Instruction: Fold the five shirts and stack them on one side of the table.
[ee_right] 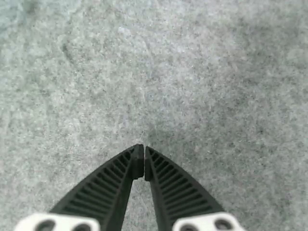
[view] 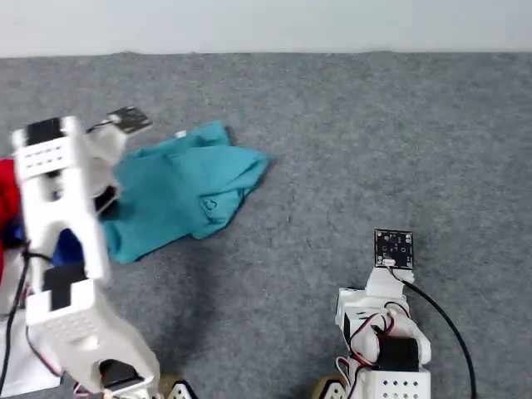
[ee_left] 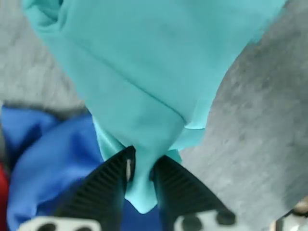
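Observation:
A teal shirt (view: 184,189) lies rumpled on the grey carpet at the left of the high view. My left gripper (ee_left: 142,163) is shut on a bunched edge of this teal shirt (ee_left: 154,82), which hangs from the black fingers. Under it lies a blue shirt (ee_left: 53,159), with a sliver of a red shirt (ee_left: 3,202) beside it. The left arm (view: 62,191) covers the teal shirt's left end, and red cloth (view: 7,195) and blue cloth (view: 66,247) show behind it. My right gripper (ee_right: 144,162) is shut on nothing above bare carpet, on the folded right arm (view: 384,332).
Grey carpet (view: 374,150) covers the table to the right of the shirt. A white wall (view: 266,25) runs along the far edge. A black cable (view: 449,324) trails from the right arm's wrist camera.

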### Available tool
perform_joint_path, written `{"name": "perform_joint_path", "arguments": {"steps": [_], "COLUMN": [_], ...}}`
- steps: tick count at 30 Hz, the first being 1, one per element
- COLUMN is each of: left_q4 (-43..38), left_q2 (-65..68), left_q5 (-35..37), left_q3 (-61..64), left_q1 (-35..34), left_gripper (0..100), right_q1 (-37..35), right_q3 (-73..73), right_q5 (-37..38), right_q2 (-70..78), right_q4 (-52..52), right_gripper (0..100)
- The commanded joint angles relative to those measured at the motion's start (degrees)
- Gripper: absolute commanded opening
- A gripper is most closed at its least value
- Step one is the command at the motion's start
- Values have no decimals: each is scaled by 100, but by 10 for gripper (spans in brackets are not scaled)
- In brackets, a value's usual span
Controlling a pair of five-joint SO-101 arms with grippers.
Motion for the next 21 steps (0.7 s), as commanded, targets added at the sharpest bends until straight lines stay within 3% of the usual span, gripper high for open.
{"name": "perform_joint_path", "arguments": {"steps": [1, 6, 11, 15, 21], "left_q4": [158, 167, 167, 158, 149], "left_q2": [-308, -598, -1600, -2488, -2892], "left_q5": [-519, -923, -905, -879, -62], "left_q3": [-31, -22, -22, -22, -4], "left_q1": [-422, -519, -457, -132, 738], "left_gripper": [16, 25, 193, 202, 206], "right_q1": [-40, -40, -40, -40, -40], "right_q3": [79, 79, 79, 79, 79], "right_q5": [18, 18, 18, 18, 18], "right_q2": [-48, -48, -48, -48, -48], "right_q4": [13, 13, 13, 13, 13], "right_gripper": [9, 9, 9, 9, 9]}}
